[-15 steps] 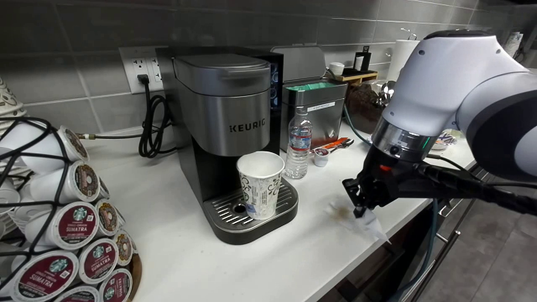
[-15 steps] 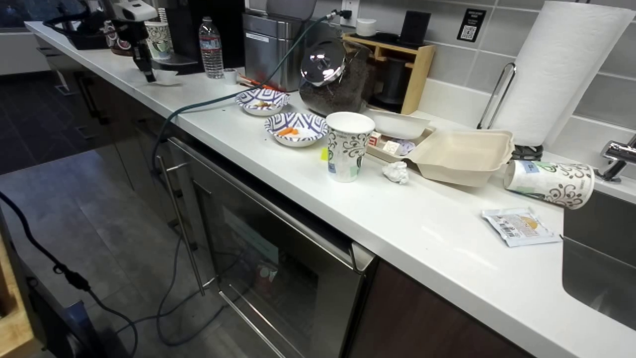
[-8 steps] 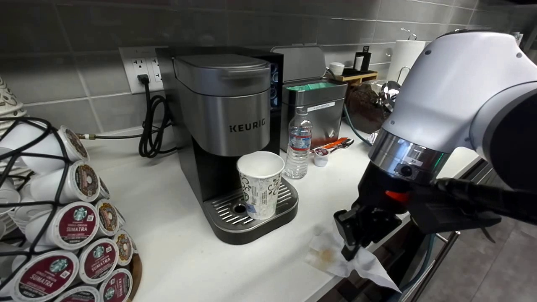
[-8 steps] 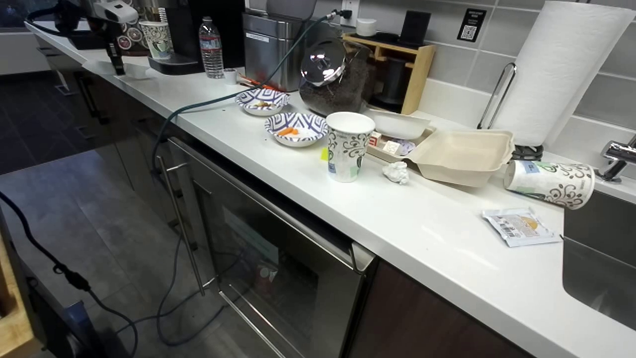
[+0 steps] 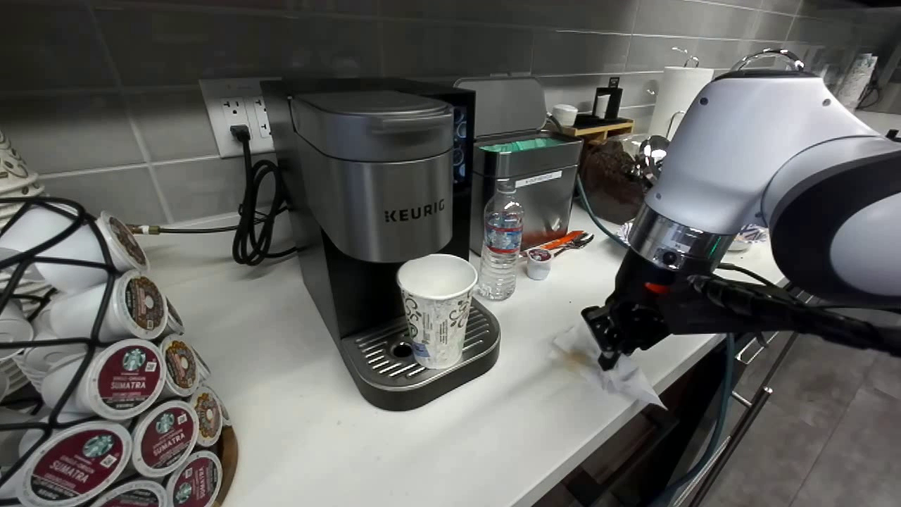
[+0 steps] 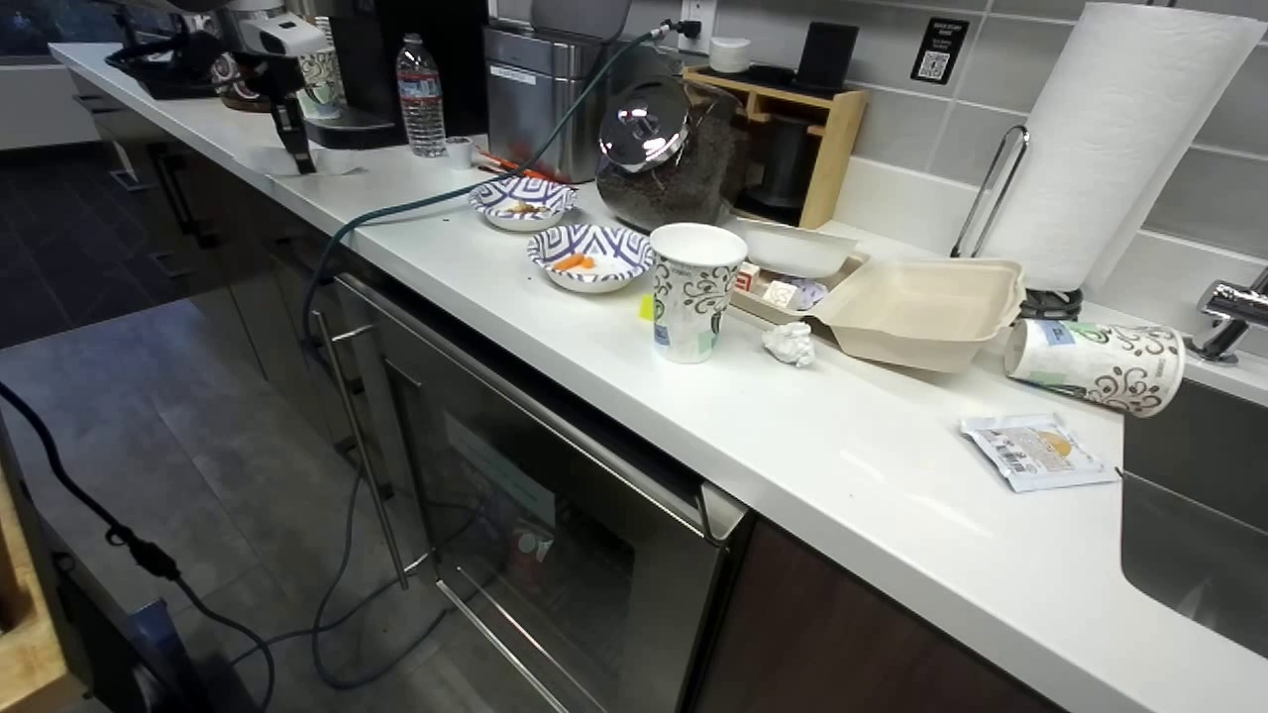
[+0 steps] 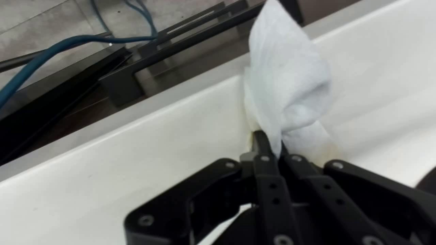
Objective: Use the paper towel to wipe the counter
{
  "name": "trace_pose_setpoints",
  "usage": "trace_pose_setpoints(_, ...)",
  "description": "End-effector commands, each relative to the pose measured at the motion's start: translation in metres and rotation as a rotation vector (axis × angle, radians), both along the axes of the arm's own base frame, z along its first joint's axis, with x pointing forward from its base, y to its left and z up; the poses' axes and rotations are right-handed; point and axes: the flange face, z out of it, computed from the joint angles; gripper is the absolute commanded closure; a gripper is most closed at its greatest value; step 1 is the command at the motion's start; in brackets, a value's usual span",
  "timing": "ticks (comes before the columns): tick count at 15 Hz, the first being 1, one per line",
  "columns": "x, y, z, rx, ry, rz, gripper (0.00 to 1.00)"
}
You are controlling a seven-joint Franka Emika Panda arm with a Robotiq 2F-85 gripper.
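Note:
The white paper towel is crumpled, with a brown stain on it. My gripper is shut on it, low at the counter's front edge, right of the coffee maker. In the wrist view, the towel is pinched between the gripper's fingertips and a fold stands up beyond them. The stained part lies spread on the white counter, and one corner reaches over the edge. In an exterior view, the gripper and towel show small at the far left.
A Keurig coffee maker holds a paper cup on its tray. A water bottle and a small creamer cup stand behind the towel. Bowls, an upright cup and a takeout box lie farther along the counter.
The gripper and towel swung along the counter's front edge toward the coffee pods half a second ago, then came back near their earlier place. The stain moved with the towel. The grip stayed shut.

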Motion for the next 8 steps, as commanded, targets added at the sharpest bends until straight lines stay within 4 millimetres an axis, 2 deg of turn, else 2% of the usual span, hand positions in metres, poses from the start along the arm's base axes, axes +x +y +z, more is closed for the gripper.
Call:
trace_pose_setpoints(1,0.011,-0.032,-0.006,-0.099,0.005,-0.132,0.99)
trace_pose_setpoints(8,0.036,-0.064,-0.004,-0.147,-0.023,-0.310,0.99)
